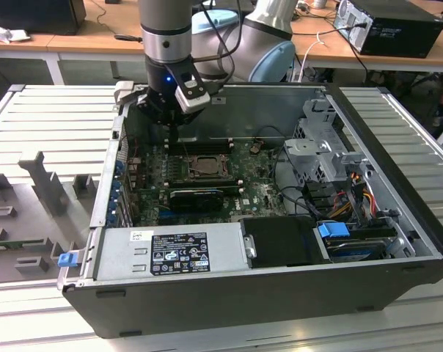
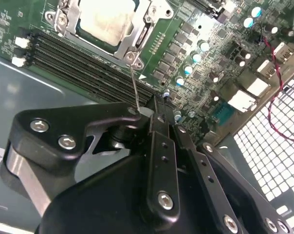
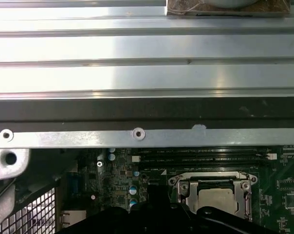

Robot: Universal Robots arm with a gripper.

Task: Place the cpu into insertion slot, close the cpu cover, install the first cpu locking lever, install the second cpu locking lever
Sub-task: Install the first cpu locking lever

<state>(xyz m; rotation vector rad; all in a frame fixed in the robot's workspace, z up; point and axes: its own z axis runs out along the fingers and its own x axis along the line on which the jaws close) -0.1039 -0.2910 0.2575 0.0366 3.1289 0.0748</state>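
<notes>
- One robot arm reaches down into an open computer case [image 1: 397, 220], its gripper [image 1: 171, 136] hanging just above the green circuit board [image 1: 258, 187] near the case's rear wall.
- In the second wrist view, the gripper [image 2: 149, 114] has its black fingers [image 2: 161, 146] drawn together, and a thin metal locking lever [image 2: 134, 85] rises from the socket corner to the fingertips; whether the fingers truly pinch it is hard to tell.
- The cpu [image 2: 105, 19] lies flat in the insertion slot [image 2: 71, 9], its pale metal face showing.
- The cpu cover [image 2: 137, 39] lies closed over it, framing the chip through its cut-out centre.
- In the first wrist view, the cpu [image 3: 216, 197] sits inside the silver cover frame [image 3: 244, 192], beside long black memory slots [image 3: 205, 156].
- In the exterior view, the socket [image 1: 201, 166] lies just below the gripper, with a black card [image 1: 196, 196] near it.
</notes>
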